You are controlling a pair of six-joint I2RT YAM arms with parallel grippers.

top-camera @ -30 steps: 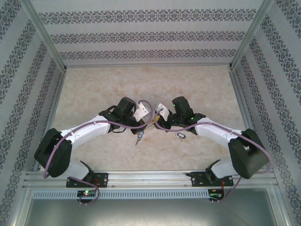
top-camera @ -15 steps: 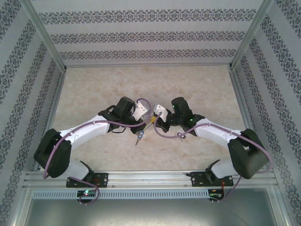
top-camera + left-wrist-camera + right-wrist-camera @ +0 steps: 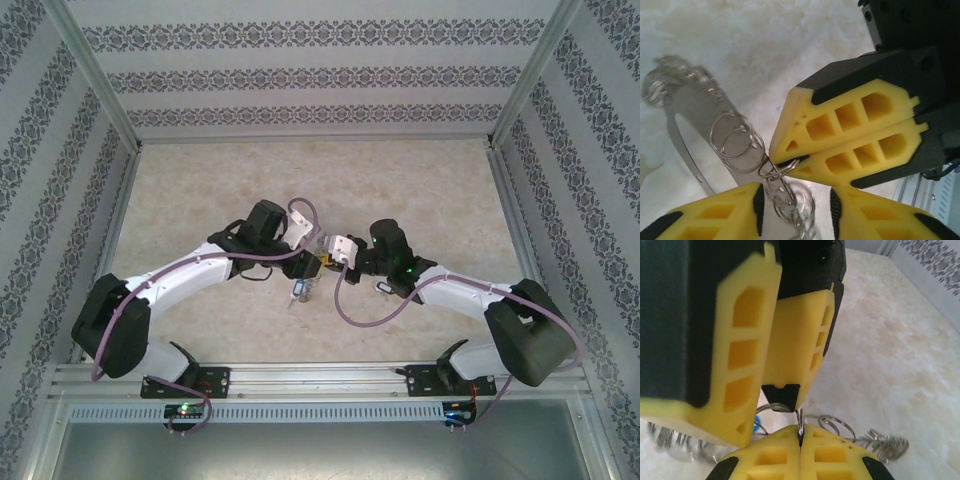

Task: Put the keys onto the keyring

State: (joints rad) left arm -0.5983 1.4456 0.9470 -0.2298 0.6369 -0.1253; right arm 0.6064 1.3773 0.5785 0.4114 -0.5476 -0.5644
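My two grippers meet tip to tip above the middle of the table. In the right wrist view my right gripper (image 3: 800, 437) is shut on a small split ring (image 3: 800, 421), edge-on between its pads. That ring (image 3: 782, 167) joins other small rings (image 3: 735, 140) on the keyring (image 3: 682, 145), a silvery chain with blurred rings (image 3: 660, 80) at its far end. My left gripper (image 3: 795, 200) is open, its fingers either side of the hanging rings. From above, the left gripper (image 3: 314, 263) and right gripper (image 3: 335, 250) touch, and the bundle (image 3: 299, 291) dangles below them. One blue-and-white key (image 3: 383, 288) lies on the table.
The table (image 3: 200, 190) has a pale marbled top, walled by patterned panels with metal posts at the corners. A purple cable (image 3: 345, 300) loops down from the right wrist near the loose key. An aluminium rail (image 3: 320, 375) runs along the near edge.
My left gripper has opened and let go of the ring it pinched. The right gripper has closed on the small ring and barely shifted.
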